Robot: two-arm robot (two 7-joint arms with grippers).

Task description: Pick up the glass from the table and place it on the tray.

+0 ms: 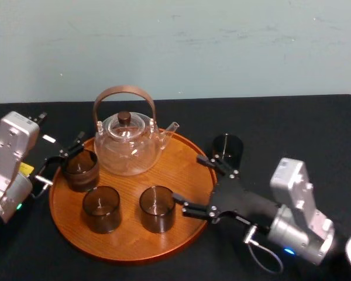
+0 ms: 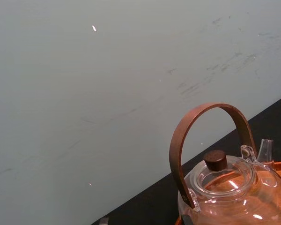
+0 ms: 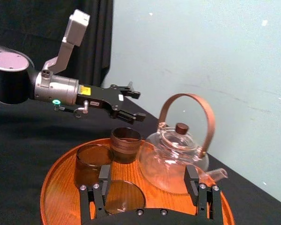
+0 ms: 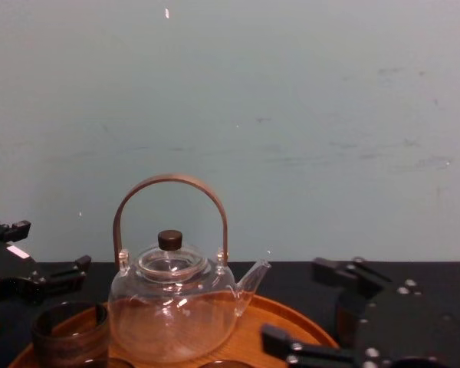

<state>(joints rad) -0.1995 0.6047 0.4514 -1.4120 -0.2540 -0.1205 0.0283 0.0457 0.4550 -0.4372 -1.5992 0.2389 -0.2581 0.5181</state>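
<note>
Three glasses [image 1: 157, 208] already stand on the tray [image 1: 187, 170] with the glass teapot [image 1: 128, 146]. One dark glass [image 1: 227, 149] is not yet moved and sits on the desk [image 1: 304, 126], just beside the tray's right rim. The right tool [image 1: 187, 177] gapes wide and empty near it. The left tool [image 1: 70, 149] hangs spread above the tray's left side.

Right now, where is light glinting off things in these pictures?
Left wrist view: bright glints on the teapot, on its glass lid and belly. Head view: small sparkles on the teapot, a soft sheen on the tray, while the table looks matte. Chest view: faint glints on the teapot.
</note>
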